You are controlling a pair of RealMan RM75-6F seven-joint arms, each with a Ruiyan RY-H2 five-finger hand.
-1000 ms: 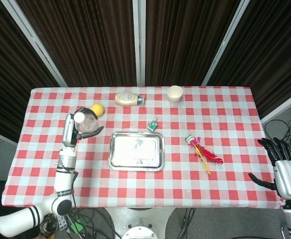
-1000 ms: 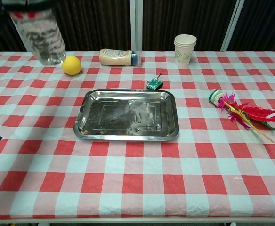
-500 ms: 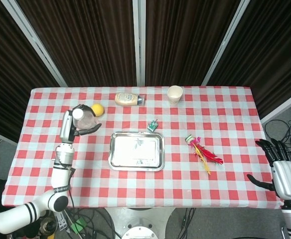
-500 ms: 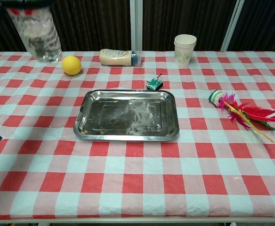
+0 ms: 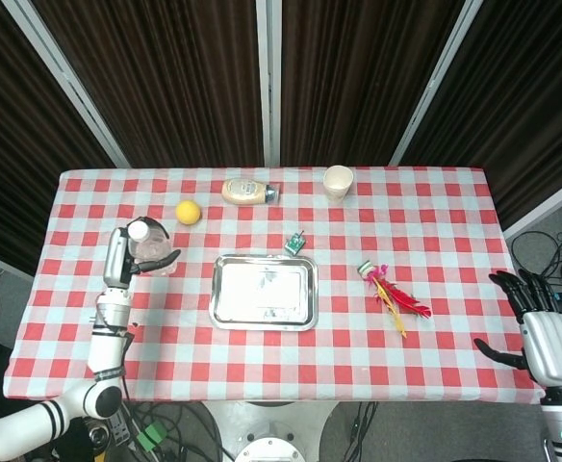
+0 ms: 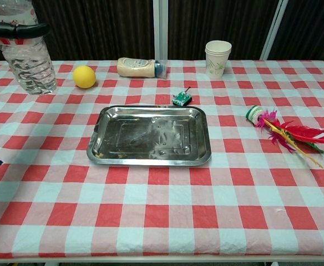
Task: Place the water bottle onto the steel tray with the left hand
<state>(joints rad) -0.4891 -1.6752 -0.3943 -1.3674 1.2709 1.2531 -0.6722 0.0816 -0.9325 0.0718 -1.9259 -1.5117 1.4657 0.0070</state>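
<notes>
The clear water bottle (image 5: 150, 248) with a white cap stands upright in my left hand (image 5: 119, 258), which grips it from the left side, well left of the steel tray (image 5: 225, 306). In the chest view the water bottle (image 6: 26, 61) is at the far left, with dark fingers (image 6: 18, 30) of the left hand wrapped around its upper part. Its base is well above the cloth. The steel tray (image 6: 104, 148) lies bare at the table's middle. My right hand (image 5: 543, 332) hangs open off the table's near right corner.
A lemon (image 5: 188, 212) sits behind the bottle. A mayonnaise bottle (image 5: 249, 191) lies on its side and a paper cup (image 5: 338, 181) stands at the back. A small green gadget (image 5: 295, 243) sits just behind the tray. A feather toy (image 5: 393, 293) lies to the right.
My left hand has carried the bottle leftward and lower, away from the lemon and further from the tray. The right hand has barely shifted.
</notes>
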